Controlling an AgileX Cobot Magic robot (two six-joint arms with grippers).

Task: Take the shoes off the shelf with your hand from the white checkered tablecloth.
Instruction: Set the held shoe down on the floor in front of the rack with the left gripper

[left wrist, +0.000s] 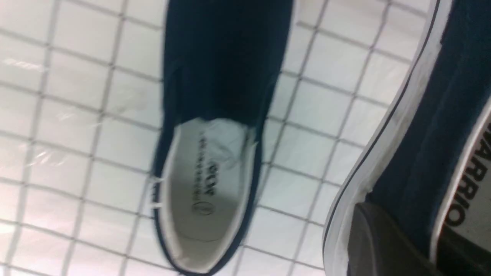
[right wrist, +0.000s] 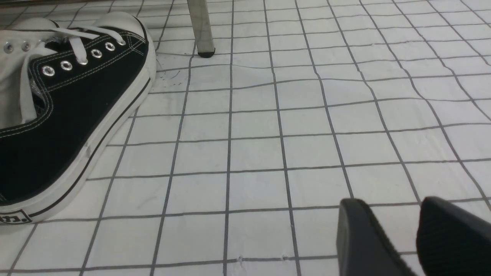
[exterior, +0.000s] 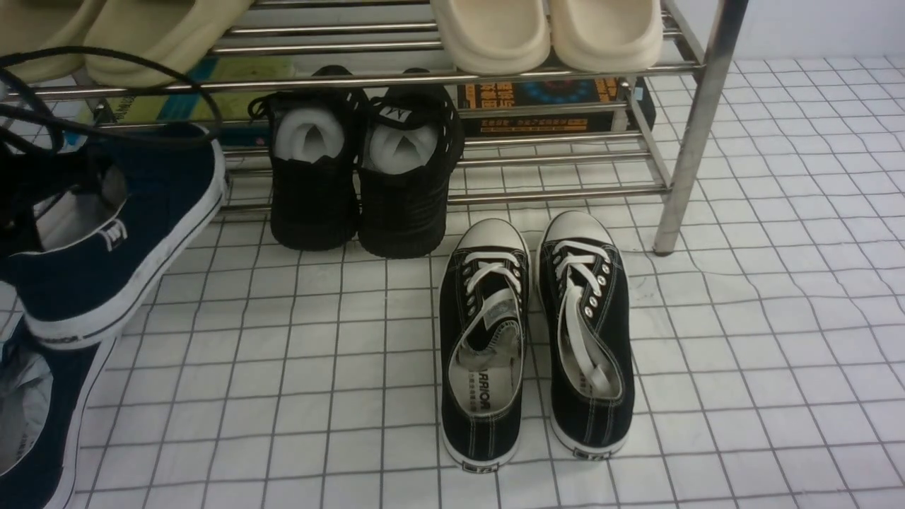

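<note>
My left gripper (left wrist: 414,245) is shut on the side wall of one navy-blue shoe (exterior: 120,233), with one finger (left wrist: 368,237) outside the wall and the other inside by the WARRIOR insole. That shoe hangs tilted above the white checkered tablecloth (exterior: 318,367), in front of the left end of the steel shelf (exterior: 693,127). The second navy shoe (exterior: 42,417) lies flat on the cloth just below it, and its white lining and paper stuffing show in the left wrist view (left wrist: 207,184). My right gripper (right wrist: 402,218) is open and empty low over bare cloth.
Black knit sneakers (exterior: 360,177) stand at the shelf's lower tier. Black lace-up sneakers (exterior: 537,332) sit on the cloth in the middle. Cream slippers (exterior: 544,32) rest on the upper tier, with boxes (exterior: 544,106) behind. A shelf post (right wrist: 201,30) stands ahead of my right gripper.
</note>
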